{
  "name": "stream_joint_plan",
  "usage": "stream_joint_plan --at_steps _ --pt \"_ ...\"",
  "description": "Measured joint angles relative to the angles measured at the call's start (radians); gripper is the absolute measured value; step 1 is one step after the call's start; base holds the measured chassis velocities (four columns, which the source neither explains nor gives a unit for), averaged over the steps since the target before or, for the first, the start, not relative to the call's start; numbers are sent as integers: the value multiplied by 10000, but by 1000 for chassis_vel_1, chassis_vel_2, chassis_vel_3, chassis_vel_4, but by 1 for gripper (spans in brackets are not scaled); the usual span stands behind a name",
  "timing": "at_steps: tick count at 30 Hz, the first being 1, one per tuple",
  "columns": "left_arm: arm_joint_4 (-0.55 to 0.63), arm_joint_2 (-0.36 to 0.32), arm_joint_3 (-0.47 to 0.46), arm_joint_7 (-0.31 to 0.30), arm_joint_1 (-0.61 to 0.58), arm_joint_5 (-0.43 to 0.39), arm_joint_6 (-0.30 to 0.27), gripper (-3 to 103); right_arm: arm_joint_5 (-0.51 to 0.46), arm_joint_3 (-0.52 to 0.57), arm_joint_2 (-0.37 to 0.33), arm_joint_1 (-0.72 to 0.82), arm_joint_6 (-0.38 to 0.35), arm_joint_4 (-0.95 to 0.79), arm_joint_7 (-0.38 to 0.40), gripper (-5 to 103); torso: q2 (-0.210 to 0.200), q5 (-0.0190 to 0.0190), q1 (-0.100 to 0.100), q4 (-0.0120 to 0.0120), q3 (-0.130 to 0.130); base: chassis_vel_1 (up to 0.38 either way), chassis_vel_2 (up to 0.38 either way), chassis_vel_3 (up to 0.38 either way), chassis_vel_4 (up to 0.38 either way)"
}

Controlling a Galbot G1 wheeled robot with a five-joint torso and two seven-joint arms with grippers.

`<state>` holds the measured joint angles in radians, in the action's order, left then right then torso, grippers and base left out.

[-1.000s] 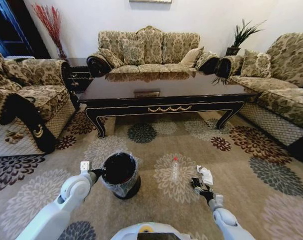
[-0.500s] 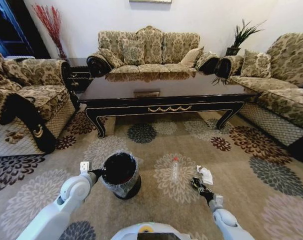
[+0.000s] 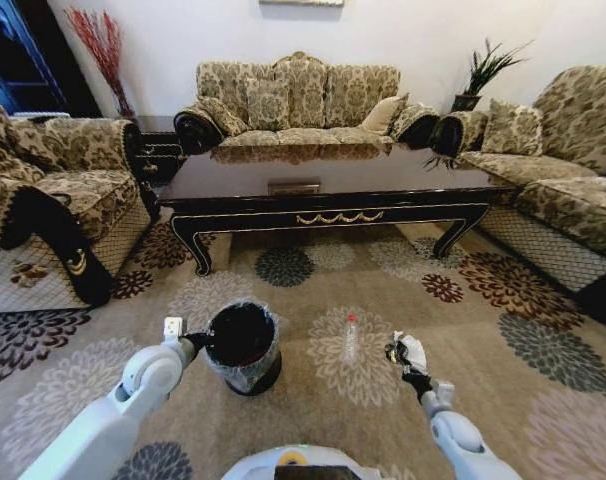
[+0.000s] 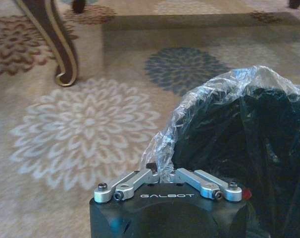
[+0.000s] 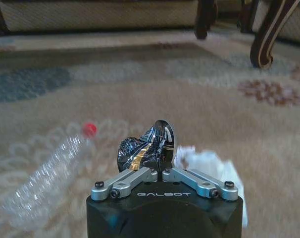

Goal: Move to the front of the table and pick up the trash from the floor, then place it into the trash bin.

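A dark crumpled foil scrap point(image 5: 149, 147) is seen clamped in the right gripper point(image 3: 398, 353) above the carpet point(image 3: 503, 390), well to the right of the black trash bin point(image 3: 241, 345), whose bagged rim is pinched by the left gripper point(image 4: 162, 174). The bin's contents cannot be made out. A clear bottle point(image 3: 350, 337) lies between, pointing toward the table point(image 3: 323, 185); white paper point(image 5: 207, 166) lies beside the scrap.

Trash bin point(image 3: 240, 347) sitting before the table point(image 3: 323, 190); bottle point(image 3: 350, 338) lying right of bin, paper point(image 3: 413, 350) seemingly farther right.
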<state>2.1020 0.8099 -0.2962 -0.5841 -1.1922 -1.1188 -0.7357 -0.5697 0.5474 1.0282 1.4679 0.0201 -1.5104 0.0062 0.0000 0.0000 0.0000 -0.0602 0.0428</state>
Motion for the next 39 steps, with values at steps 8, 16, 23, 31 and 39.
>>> stream_joint_plan --at_steps 8,16,23,31,39 --pt "-580 -173 2313 -57 2082 -248 3 3 -8 950 -478 1837 -214 -3513 121 0 0 -1 -1 -2 0 0 0 0 0" --pt "-1084 27 3816 -457 3904 -937 2 3 947 1368 -585 3091 -72 -6035 83 0 0 -1 0 0 0 0 0 0 0" --pt "-1305 537 5431 -1325 5389 -2033 12 3 1963 1329 -428 3542 -92 -7630 -37 0 0 3 0 0 0 0 0 0 0" --pt "-1564 1124 6813 -1505 6205 -2030 10 3 2819 1253 -371 4137 185 -8125 -192 0 0 1 0 0 0 0 0 0 0" --pt "-1725 1673 7628 -1756 6957 -2202 10 3 3785 1010 -356 4333 531 -7947 -425 0 0 2 0 -1 0 0 0 0 0"
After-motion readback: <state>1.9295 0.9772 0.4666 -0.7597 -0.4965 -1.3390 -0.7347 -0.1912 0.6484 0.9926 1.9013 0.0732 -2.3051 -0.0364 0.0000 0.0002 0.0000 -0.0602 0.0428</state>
